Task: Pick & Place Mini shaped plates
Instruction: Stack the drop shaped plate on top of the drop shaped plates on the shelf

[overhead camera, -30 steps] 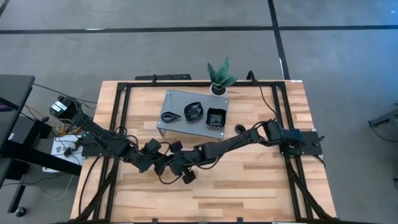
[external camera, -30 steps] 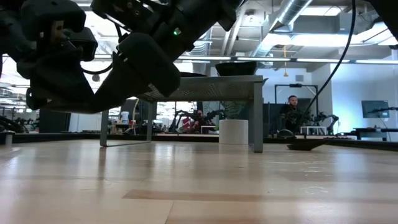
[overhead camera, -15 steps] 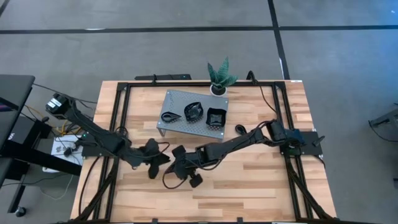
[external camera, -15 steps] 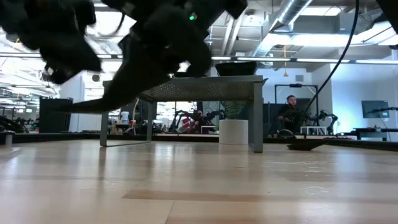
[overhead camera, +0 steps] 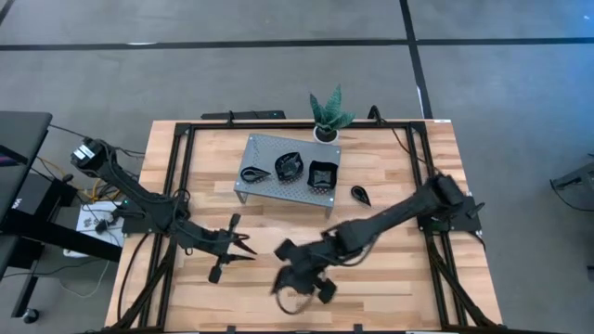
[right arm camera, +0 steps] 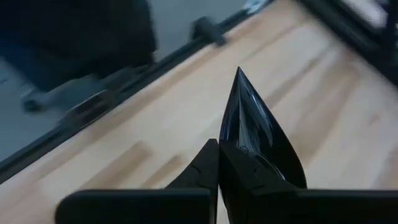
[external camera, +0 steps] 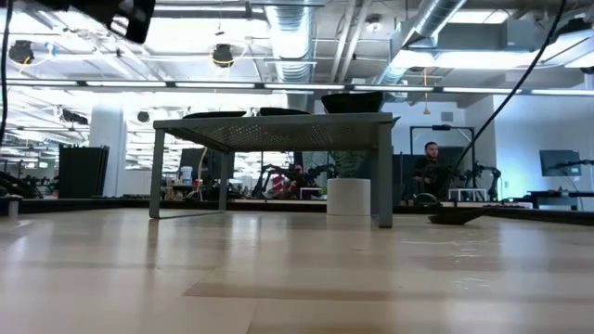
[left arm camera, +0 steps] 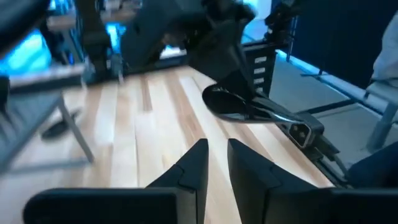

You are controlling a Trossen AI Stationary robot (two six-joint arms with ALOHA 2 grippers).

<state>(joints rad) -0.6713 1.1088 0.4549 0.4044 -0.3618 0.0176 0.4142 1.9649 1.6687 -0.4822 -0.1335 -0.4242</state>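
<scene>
My right gripper (right arm camera: 221, 152) hangs over the near middle of the table (overhead camera: 390, 278), shut on a glossy black teardrop plate (right arm camera: 249, 130); the left wrist view shows that plate (left arm camera: 233, 102) too. My left gripper (left arm camera: 217, 149) floats left of it (overhead camera: 234, 246), its fingers a narrow gap apart with nothing between them. Three more black plates lie on the grey perforated stand (overhead camera: 288, 190): a teardrop (overhead camera: 252, 173), a leaf shape (overhead camera: 290, 165) and a square one (overhead camera: 322, 173). One further teardrop plate (overhead camera: 360, 194) lies flat on the wood right of the stand. My right gripper pinches the teardrop plate at its wide, rounded end (right arm camera: 235, 158) between its two fingers. The plate stands on edge along the fingers, and its pointed tip (right arm camera: 239, 73) reaches out beyond them. It is lifted clear of the table.
A small green plant in a white pot (overhead camera: 327, 119) stands behind the stand. Black frame rails (overhead camera: 181, 176) run along the table's left and right sides. Bare wood spreads across the near half. A person (external camera: 434, 167) sits in the room far behind.
The two grippers, close together a second ago, have parted. My right gripper has drawn up and toward the near edge, the plate shut in its fingers. My left gripper has risen, shifted slightly toward the near edge and rolled about its own axis. Both have left the low view.
</scene>
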